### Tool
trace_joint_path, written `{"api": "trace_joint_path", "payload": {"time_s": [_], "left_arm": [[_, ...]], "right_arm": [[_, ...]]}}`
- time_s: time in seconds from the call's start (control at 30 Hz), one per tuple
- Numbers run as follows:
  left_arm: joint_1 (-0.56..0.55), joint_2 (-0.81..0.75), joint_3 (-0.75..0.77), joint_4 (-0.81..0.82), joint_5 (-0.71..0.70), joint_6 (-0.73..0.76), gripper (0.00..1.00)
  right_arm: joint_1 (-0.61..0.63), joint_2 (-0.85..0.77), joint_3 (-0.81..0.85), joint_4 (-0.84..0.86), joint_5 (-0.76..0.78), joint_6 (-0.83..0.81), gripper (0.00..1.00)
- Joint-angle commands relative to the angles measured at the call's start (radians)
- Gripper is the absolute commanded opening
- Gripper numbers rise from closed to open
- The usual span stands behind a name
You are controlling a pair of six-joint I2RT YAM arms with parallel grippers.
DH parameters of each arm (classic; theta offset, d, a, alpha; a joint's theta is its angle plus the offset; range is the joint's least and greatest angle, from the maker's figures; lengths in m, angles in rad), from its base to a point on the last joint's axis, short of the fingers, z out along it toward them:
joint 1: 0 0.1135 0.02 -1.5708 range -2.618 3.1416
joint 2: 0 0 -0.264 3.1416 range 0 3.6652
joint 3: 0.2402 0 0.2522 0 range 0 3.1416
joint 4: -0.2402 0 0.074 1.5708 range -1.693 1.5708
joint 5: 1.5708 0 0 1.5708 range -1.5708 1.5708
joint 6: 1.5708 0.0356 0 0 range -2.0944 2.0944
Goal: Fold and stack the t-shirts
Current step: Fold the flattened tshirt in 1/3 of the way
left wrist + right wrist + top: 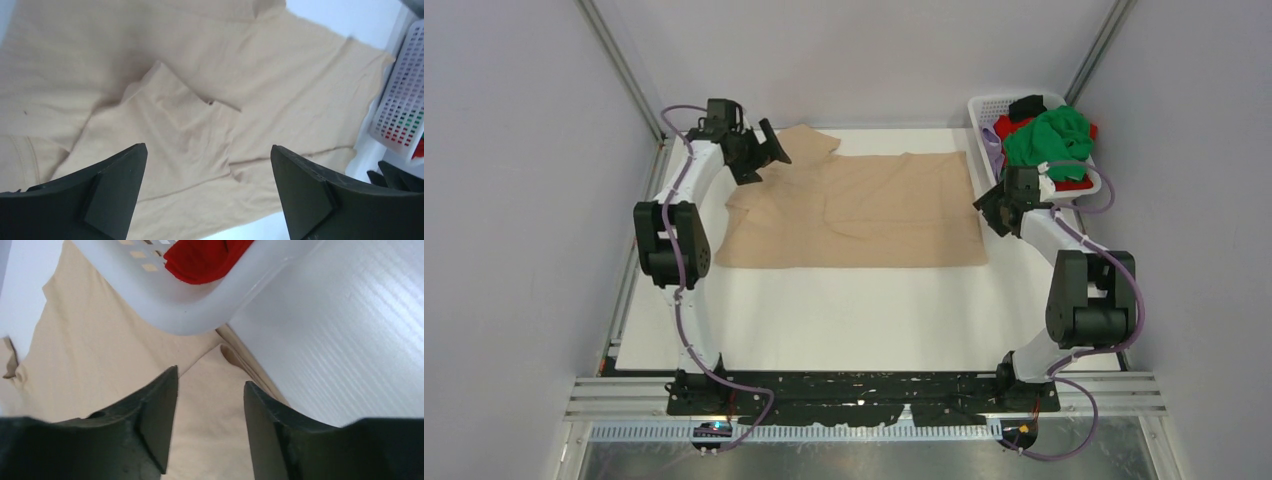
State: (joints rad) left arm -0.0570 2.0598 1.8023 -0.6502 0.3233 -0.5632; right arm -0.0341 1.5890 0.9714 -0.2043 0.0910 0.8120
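Fingers (112, 192) of our left gripper (207, 147) stand spread wide with nothing between them, hanging over the left end of the beige shirt (854, 210). Those of our right gripper (210, 376) are also apart, pinching nothing, just above the shirt's right edge beside the basket (984, 105). We see the beige shirt spread across the far half of the table (844, 320), mostly flat, with one flap near its left end turned over onto the body and a few creases. We judge the task to be at an early stage: this shirt is laid out but barely folded at most, and no folded stack shows anywhere. In the basket at the far right corner sit the green shirt (1049, 140), red shirt (1074, 183), lilac shirt (992, 135) and black shirt (1027, 105), all bunched and yet to be done. We can read no brand, label or writing on any shirt or on the basket.
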Motion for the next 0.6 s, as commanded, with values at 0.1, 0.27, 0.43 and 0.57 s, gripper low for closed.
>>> {"api": "trace_joint_path", "payload": {"time_s": [0.1, 0.27, 0.43, 0.57], "left_arm": [[0.028, -0.056, 0.039, -0.026, 0.019, -0.013, 1.0], [0.016, -0.228, -0.284, 0.134, 0.064, -0.025, 1.0], [0.011, -0.159, -0.336, 0.138, 0.166, -0.041, 1.0], [0.006, -0.126, -0.361, 0.121, 0.161, -0.056, 1.0]], "right_arm": [[0.012, -0.107, -0.018, 0.045, 0.016, -0.14, 0.94], [0.139, -0.216, -0.114, 0.055, 0.018, -0.245, 0.96], [0.325, -0.07, -0.021, 0.072, -0.065, -0.339, 0.95], [0.399, 0.128, 0.162, -0.047, -0.102, -0.4, 0.95]]}}
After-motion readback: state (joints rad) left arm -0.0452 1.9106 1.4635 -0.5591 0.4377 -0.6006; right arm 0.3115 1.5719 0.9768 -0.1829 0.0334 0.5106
